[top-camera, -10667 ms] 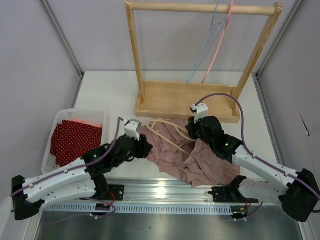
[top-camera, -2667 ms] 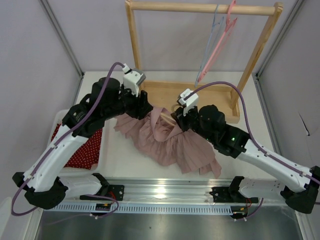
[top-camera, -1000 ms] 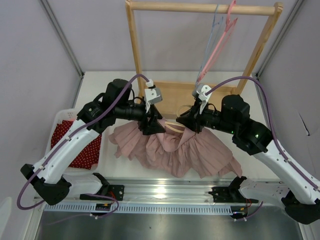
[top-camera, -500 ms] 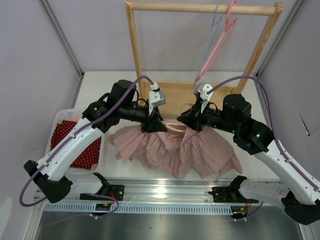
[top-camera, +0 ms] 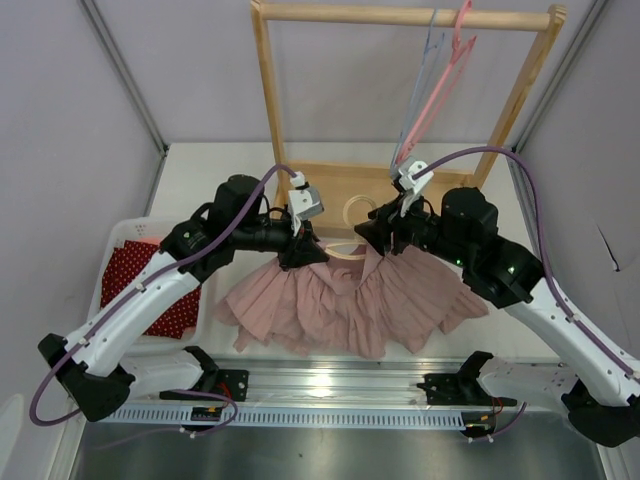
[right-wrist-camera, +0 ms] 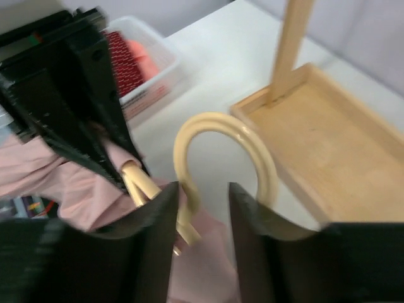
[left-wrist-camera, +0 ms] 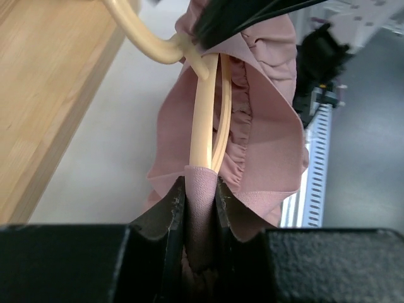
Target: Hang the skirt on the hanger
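The white worktop (top-camera: 220, 180) is carrying a wooden rack (top-camera: 268, 110) that is standing along its far edge, with a pink hanger (top-camera: 440, 85) and a blue hanger (top-camera: 412, 100) dangling from the top rail. The pink skirt (top-camera: 330, 300) is hanging spread between the two arms over the middle of the worktop, its hem drooping towards the near edge. A white basket (top-camera: 115, 240) is sitting by the left edge, towards the near-left corner, and a red dotted cloth (top-camera: 135, 275) is lying in it.

A cream hanger (top-camera: 352, 208) is riding along the skirt's waistband, its hook pointing towards the far edge. In the left wrist view its twin bars (left-wrist-camera: 203, 120) are running inside the gathered waistband. The left tool (top-camera: 300, 248) is pinching a fold of that waistband, with its fingers (left-wrist-camera: 170, 205) pressing the cloth from both sides. The right tool (top-camera: 375, 232) is sitting at the hanger's neck. Its fingers (right-wrist-camera: 158, 214) are standing somewhat apart with the hook (right-wrist-camera: 221, 126) rising between them, and I cannot tell whether they are gripping it.
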